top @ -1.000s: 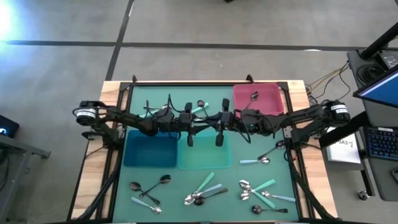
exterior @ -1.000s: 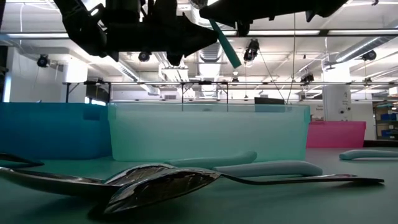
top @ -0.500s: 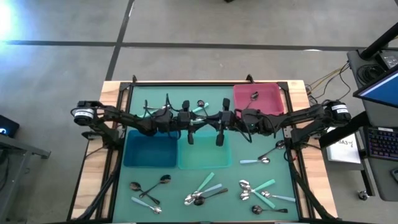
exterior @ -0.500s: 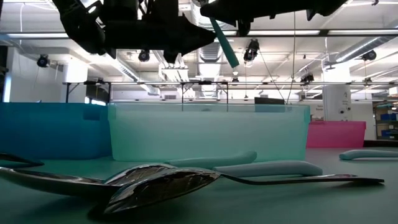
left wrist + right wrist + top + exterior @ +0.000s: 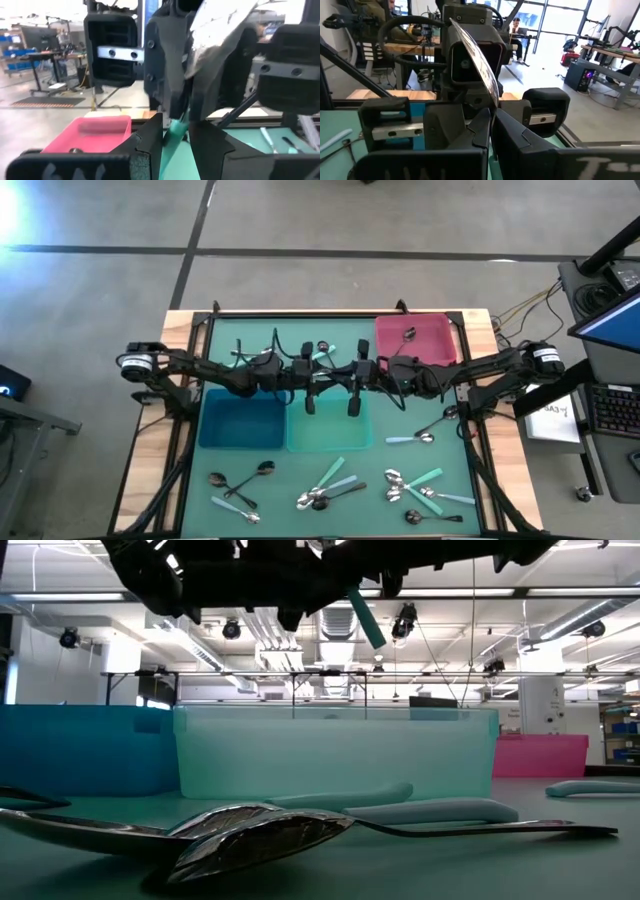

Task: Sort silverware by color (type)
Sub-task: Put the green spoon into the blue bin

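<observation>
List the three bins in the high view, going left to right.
Blue bin → teal bin → pink bin. The blue and teal bins sit side by side mid-table; the pink bin lies farther back, with a spoon in it.

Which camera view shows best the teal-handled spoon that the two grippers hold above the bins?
The left wrist view: the teal-handled spoon shows both handle and silver bowl there. The low view shows only its hanging handle, the right wrist view only the shiny bowl, and the high view does not show it clearly.
</observation>
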Controlling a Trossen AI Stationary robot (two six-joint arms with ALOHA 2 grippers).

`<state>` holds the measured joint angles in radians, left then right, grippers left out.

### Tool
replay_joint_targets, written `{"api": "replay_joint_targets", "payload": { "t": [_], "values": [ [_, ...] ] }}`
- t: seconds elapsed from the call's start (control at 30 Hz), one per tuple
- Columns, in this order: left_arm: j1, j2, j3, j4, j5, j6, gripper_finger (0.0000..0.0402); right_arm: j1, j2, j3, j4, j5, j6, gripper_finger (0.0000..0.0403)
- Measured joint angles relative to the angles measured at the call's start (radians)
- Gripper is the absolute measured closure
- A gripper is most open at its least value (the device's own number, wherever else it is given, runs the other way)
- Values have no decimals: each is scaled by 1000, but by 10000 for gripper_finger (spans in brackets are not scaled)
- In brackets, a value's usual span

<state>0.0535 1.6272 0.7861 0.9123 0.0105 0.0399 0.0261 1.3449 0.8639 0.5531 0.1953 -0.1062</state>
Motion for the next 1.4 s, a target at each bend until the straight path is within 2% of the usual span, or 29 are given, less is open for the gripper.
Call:
{"api": "replay_joint_targets", "payload": {
  "t": [0.1, 0.2, 0.47, 0.77, 0.93, 1.07, 1.27, 1.4],
  "values": [
    [0, 0, -3, -15, -21, 0, 339, 0, 0, 0, 1, 3, -2, 394],
    [-1, 1, -4, -14, -20, 1, 377, -1, 0, 0, 3, 5, -1, 394],
    [-1, 1, -5, -18, 1, -21, 379, -1, -2, 0, -13, 9, 5, 387],
    [2, -45, -12, -133, 2, -26, 379, -5, -131, 0, -302, 16, 61, 298],
    [2, -118, -13, -410, 0, -33, 379, -5, -231, 1, -578, 14, 236, 261],
    [2, -213, -13, -686, -2, -61, 379, -5, -276, 1, -824, -5, 380, 260],
    [2, -413, -1, -1138, -2, -146, 379, -5, -260, 1, -1111, -217, 539, 279],
    [2, -509, 34, -1438, -2, -223, 379, -4, -202, 1, -1242, -372, 568, 291]
  ]
}}
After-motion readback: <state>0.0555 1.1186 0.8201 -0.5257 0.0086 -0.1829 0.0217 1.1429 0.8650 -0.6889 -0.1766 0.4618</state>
